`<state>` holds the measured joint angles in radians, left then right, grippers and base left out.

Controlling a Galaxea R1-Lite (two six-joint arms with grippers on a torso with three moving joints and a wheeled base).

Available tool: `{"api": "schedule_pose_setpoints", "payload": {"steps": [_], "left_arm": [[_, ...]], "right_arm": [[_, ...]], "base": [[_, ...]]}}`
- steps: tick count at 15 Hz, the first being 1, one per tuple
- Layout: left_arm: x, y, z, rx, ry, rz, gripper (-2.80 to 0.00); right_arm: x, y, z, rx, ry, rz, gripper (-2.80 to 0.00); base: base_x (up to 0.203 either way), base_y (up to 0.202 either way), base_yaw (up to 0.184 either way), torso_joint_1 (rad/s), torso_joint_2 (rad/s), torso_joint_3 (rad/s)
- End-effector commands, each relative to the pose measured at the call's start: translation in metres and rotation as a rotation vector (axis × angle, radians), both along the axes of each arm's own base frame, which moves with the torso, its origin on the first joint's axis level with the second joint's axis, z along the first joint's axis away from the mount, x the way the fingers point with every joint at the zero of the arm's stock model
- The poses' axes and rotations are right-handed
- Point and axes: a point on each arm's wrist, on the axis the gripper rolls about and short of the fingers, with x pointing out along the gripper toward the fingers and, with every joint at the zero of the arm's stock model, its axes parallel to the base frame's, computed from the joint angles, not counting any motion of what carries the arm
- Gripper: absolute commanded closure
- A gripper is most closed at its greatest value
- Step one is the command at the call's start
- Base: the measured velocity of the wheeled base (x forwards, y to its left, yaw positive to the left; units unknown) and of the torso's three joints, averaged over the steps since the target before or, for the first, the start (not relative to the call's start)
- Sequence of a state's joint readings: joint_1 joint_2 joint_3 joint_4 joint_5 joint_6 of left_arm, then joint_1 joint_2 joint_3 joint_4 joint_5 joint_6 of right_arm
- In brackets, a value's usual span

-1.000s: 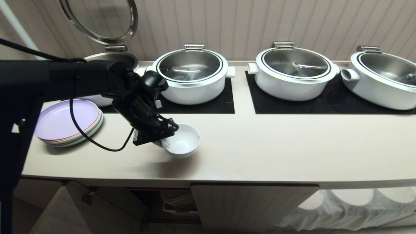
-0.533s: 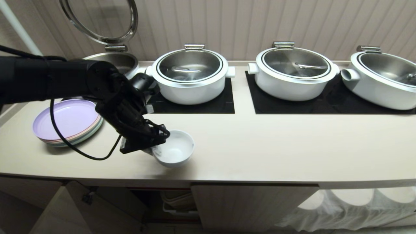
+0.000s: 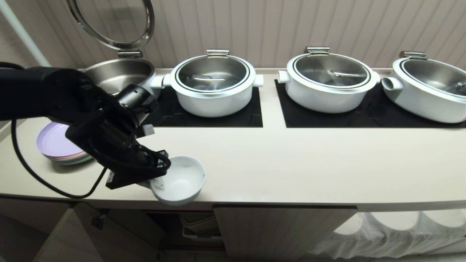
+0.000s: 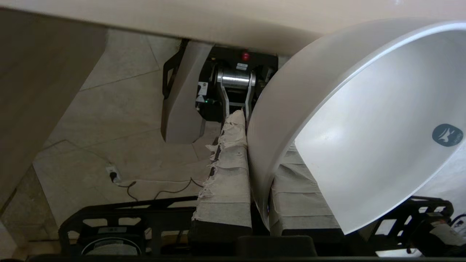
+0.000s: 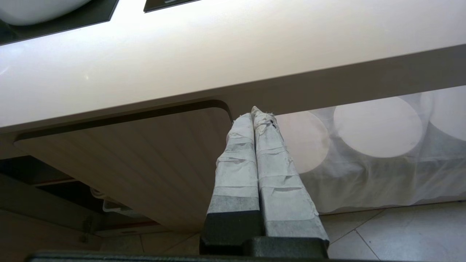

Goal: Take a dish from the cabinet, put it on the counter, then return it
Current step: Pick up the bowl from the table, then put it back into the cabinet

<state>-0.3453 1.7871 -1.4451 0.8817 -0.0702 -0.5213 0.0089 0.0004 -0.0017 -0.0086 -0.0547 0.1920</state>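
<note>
Now dish (image 3: 181,179) rim clamped in left end effector (image 3: 157,182), over counter (image 3: 291,163) edge.

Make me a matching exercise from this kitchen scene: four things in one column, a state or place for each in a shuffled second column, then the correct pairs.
Things:
1. white bowl
2. plate stack
3. right gripper
4. leftmost pot

States or places:
A. lid raised, steel inside showing
B. shut on nothing, below the counter edge
C. pinched by its rim in the left gripper, at the counter's front edge
D. resting on the counter's left end

Pairs: 1-C, 2-D, 3-B, 4-A
</note>
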Motion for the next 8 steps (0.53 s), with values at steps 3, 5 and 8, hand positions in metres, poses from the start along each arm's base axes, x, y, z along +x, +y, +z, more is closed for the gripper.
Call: {"api": "schedule_pose_setpoints", "payload": {"steps": [3,5,8], "left_arm": [[-0.04,0.015,0.002,-0.023,-0.024,0.039,0.0],[-0.055,0.02,0.002,-0.029,-0.03,0.05,0.0],[-0.074,0.03,-0.005,-0.042,-0.062,0.067,0.0]], "right_arm": [[0.0,0.0,0.0,0.001,-0.001,0.0,0.0],[0.0,0.0,0.0,0.001,-0.001,0.0,0.0],[0.0,0.0,0.0,0.001,-0.001,0.0,0.0]], "base": [[0.0,0.0,0.0,0.0,0.0,0.0],[0.0,0.0,0.0,0.0,0.0,0.0],[0.0,0.0,0.0,0.0,0.0,0.0]]}}
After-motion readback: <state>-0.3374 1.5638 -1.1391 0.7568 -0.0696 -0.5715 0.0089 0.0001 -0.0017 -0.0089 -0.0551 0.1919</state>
